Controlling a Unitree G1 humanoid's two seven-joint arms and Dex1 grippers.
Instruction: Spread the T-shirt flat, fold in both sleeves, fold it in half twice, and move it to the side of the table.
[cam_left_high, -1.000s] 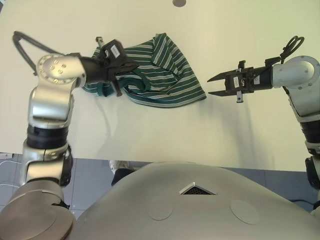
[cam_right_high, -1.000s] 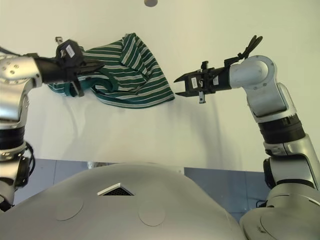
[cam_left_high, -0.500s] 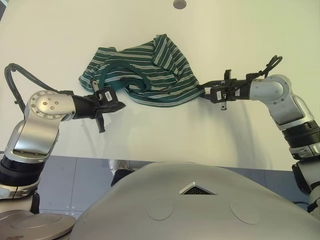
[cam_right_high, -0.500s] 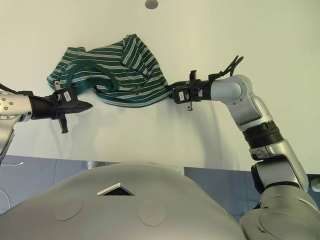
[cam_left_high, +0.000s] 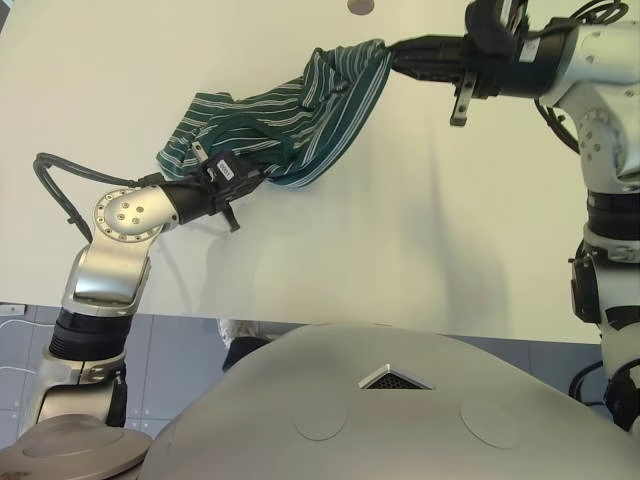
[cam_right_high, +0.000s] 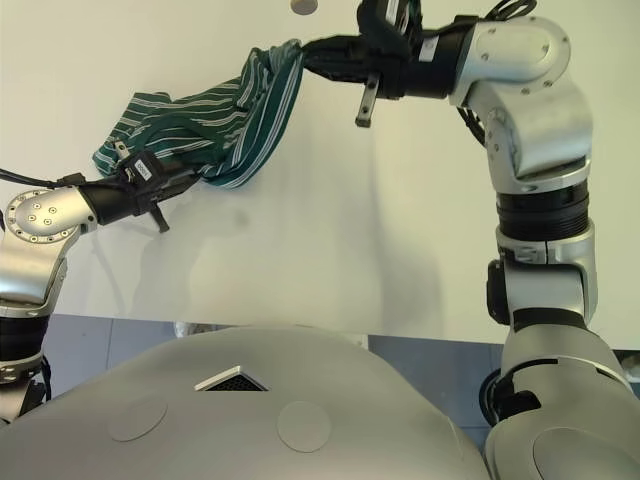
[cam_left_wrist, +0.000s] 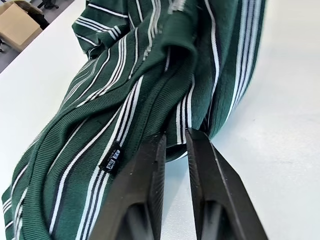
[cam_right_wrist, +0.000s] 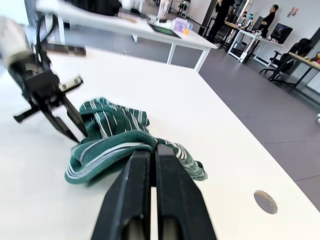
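Note:
The green T-shirt with white stripes lies crumpled on the white table. Its right end is pulled up off the surface. My right gripper is shut on that raised edge, and the fabric is pinched between its fingers in the right wrist view. My left gripper sits low at the shirt's near hem. Its fingers are nearly together, with their tips against the ribbed hem. No cloth is clearly caught between them.
A small grey disc is set into the table near its far edge. White tabletop stretches to the right of and in front of the shirt. A cardboard box stands on the floor beyond the table, and other desks stand in the room behind.
My right gripper has closed on the shirt's right edge and lifted it up and back, stretching the cloth. My left gripper has shifted slightly down and across at the shirt's near hem.

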